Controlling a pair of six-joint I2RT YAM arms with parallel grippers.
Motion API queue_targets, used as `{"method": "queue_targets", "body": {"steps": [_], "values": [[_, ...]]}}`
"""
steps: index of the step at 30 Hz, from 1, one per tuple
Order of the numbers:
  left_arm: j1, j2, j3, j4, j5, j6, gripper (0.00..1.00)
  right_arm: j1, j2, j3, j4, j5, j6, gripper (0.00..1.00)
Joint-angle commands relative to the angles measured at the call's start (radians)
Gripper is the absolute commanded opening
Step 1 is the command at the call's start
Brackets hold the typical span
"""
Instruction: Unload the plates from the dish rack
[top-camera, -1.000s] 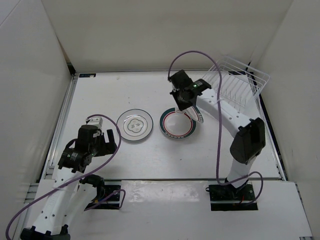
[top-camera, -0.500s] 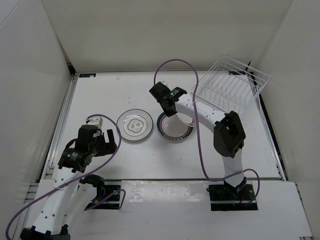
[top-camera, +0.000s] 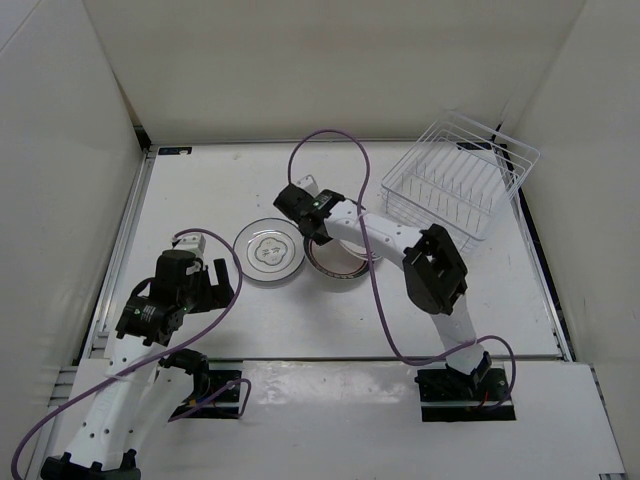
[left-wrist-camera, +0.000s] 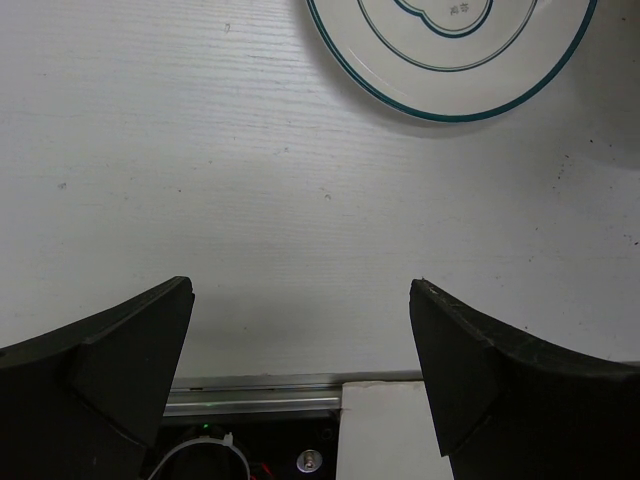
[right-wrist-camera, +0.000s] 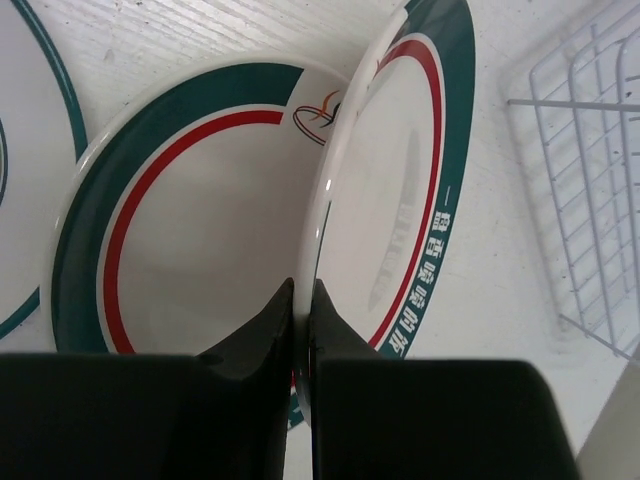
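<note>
Right wrist view: right fingers pinched a green-rimmed plate by its rim, tilted over a matching plate lying flat beyond them, apparently for stacking; left fingers stood wide, empty.

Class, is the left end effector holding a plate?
No, the left end effector stands open, with the thin-rimmed plate lying apart from it.

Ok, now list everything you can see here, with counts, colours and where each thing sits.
flat green-rimmed plate: one, white, red inner ring, mid-table
held green-rimmed plate: one, same colours, on edge over the flat one
thin-rimmed plate: one, white, central drawing, left of those
dish rack: one, white wire, far right corner
table: one, white
cables: two, purple, one per arm
left gripper: black, open, near the thin-rimmed plate
right gripper: black, shut on the held green-rimmed plate
</note>
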Motion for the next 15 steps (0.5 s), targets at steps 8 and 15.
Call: {"method": "queue_targets", "body": {"steps": [8,15], "values": [[-0.003,-0.008,0.0,0.021,0.019,0.0,1.0,0.078,0.0,0.157,-0.077,0.269,-0.136,0.0],[-0.003,-0.01,0.001,0.015,0.02,0.002,1.0,0.15,0.047,0.107,-0.122,0.324,-0.141,0.0]]}}
